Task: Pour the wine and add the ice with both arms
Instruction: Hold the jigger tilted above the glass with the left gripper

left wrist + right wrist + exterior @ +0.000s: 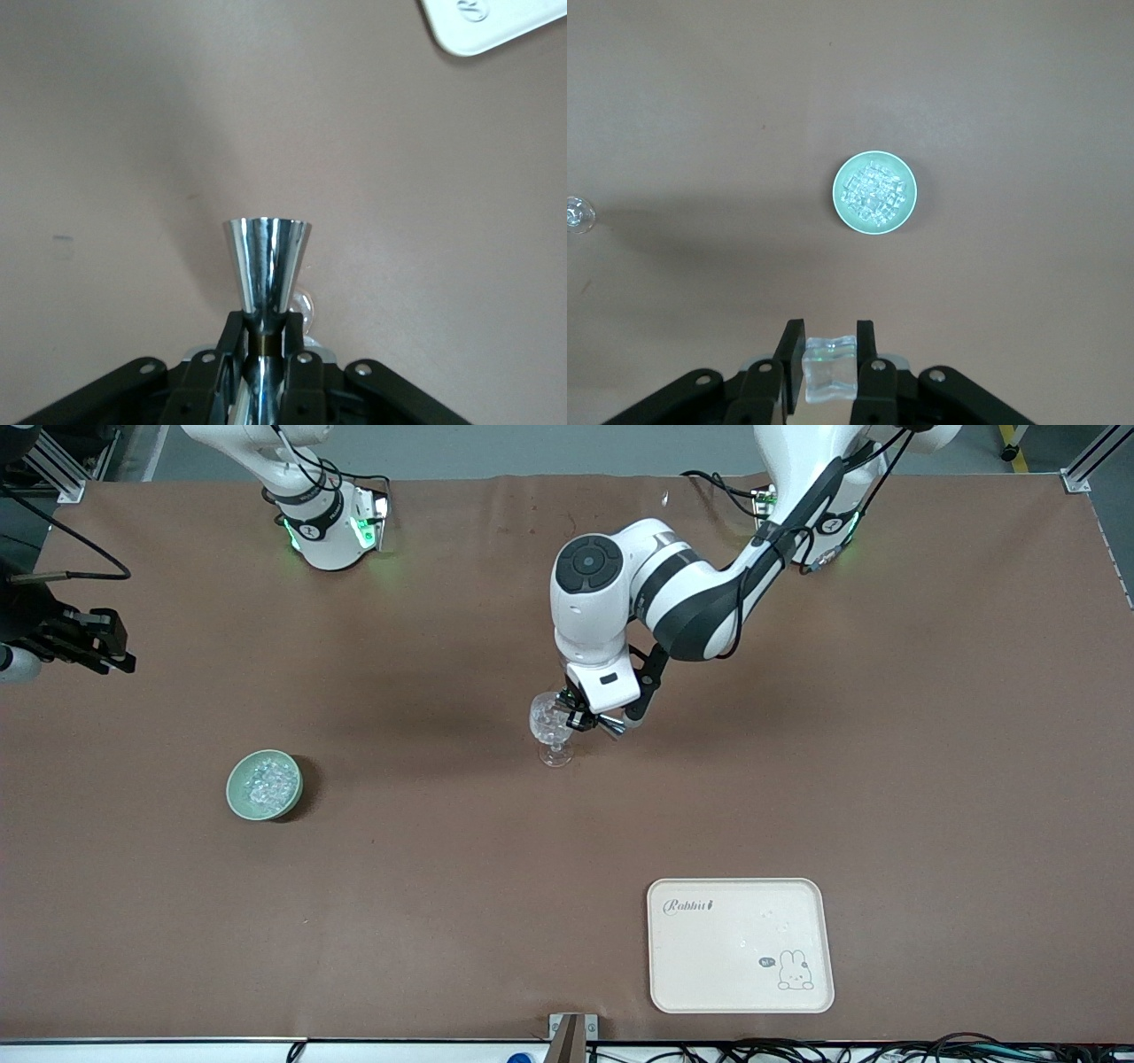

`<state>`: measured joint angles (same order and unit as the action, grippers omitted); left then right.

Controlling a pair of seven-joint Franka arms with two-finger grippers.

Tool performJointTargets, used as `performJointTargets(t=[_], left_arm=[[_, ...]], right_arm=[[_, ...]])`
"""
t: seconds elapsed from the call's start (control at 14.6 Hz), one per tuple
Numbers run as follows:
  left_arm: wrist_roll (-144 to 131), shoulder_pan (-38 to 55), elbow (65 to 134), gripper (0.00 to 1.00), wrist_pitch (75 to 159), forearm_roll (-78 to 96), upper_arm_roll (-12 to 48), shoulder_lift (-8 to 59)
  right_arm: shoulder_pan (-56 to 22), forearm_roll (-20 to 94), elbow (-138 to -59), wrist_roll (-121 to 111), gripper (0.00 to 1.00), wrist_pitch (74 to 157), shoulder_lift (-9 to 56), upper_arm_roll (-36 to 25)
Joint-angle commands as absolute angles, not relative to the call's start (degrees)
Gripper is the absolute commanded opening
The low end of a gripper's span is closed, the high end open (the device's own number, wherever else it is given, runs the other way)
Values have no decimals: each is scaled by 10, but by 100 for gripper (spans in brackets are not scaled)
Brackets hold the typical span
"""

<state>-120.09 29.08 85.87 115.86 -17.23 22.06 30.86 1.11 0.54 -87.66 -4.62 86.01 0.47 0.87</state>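
The brown worktop [443, 921] carries everything, and the stemmed glass [553, 731] near its middle serves as the landmark. The left arm reaches in from its base, and the left gripper [578, 715], just beside the glass bowl, is clamped on the waist of a shiny metal jigger [265, 266] that lies tipped toward the glass. Nearer the front camera than the glass, toward the left arm's end, lies a cream tray [741, 945] printed "Rabbit" with a small rabbit drawing. Toward the right arm's end from the glass sits a green bowl [264, 784] heaped with ice [873, 192]. The right gripper [830, 354] hangs over the bowl from above, closed on a single clear ice cube [829, 367]. The pour looks under way; doing it well likely means keeping the jigger's lip over the glass mouth and tilting slowly, without nudging the glass.
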Motion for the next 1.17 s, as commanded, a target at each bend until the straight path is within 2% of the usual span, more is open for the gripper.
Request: performJointTargets(t=[0.0, 1.1], left_arm=[[-1213, 302, 856, 0, 1145, -209, 218, 299], [-1211, 337, 856, 1, 1145, -313, 218, 302]], right_arm=[[16, 12, -881, -52, 5, 860, -3, 10], [16, 13, -881, -52, 5, 860, -5, 10]])
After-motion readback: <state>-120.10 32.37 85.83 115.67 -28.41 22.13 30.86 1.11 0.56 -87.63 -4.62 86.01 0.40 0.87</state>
